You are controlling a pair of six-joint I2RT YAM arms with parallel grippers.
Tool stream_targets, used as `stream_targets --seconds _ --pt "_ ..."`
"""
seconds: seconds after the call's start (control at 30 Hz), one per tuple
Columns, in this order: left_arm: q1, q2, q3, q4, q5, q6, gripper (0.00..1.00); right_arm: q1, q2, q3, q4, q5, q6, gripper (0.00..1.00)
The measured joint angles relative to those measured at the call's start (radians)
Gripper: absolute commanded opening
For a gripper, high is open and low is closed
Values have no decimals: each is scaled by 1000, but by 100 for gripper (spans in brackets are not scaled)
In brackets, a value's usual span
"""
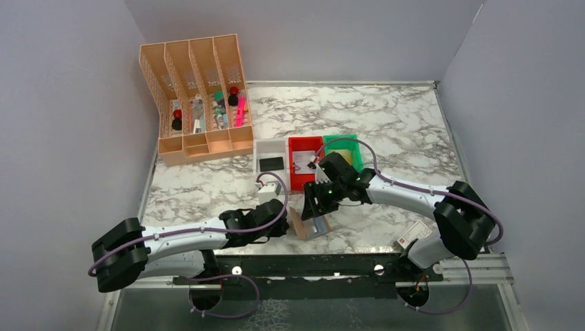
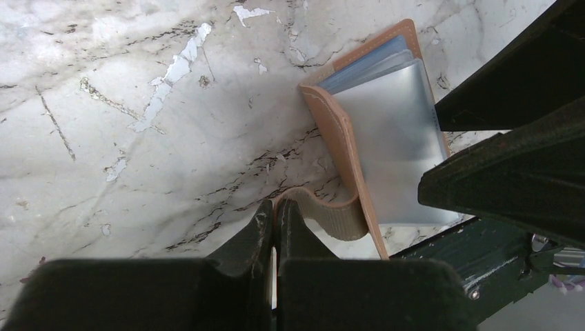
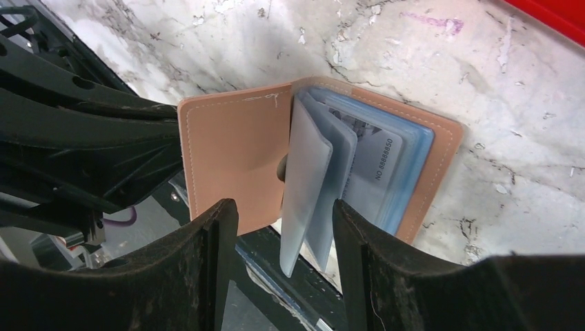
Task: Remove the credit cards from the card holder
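The card holder (image 1: 308, 225) lies open at the table's front edge, brown cover outside, pale blue-grey sleeves inside. My left gripper (image 1: 284, 219) is shut on the card holder's strap (image 2: 324, 210); the wallet (image 2: 386, 124) stands just beyond it. My right gripper (image 1: 319, 207) is open above the card holder (image 3: 234, 145), its fingers either side of the loose upright sleeves (image 3: 310, 172) without gripping them. A pale credit card (image 3: 379, 162) with a printed number sits in a sleeve. A dark card (image 1: 271, 163) lies in the white bin (image 1: 270, 147), a tan-gold one (image 1: 349, 157) in the green bin (image 1: 341, 140).
A red bin (image 1: 304, 181) stands between the white and green bins, just behind the grippers. An orange slotted organiser (image 1: 196, 96) with pens stands at the back left. A small white camera sits on the left gripper. The table's front rail (image 3: 276, 276) runs in front of the wallet.
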Motion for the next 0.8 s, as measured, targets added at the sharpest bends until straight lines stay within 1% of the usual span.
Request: stream_targets --seconds 0.17,0.33,0.67,0.8 --pt "0 -4 0 0 0 -1 0 4 -13 1 5 -13 2 59" --pt "0 -27 -3 -5 -1 -5 0 4 -19 1 39 -74 11 59" --pt "0 -103 -36 -48 -19 -73 0 5 -16 -27 178 -205 67 59" --pt "0 -142 -67 -75 -26 -114 0 11 21 -30 232 -250 89 59"
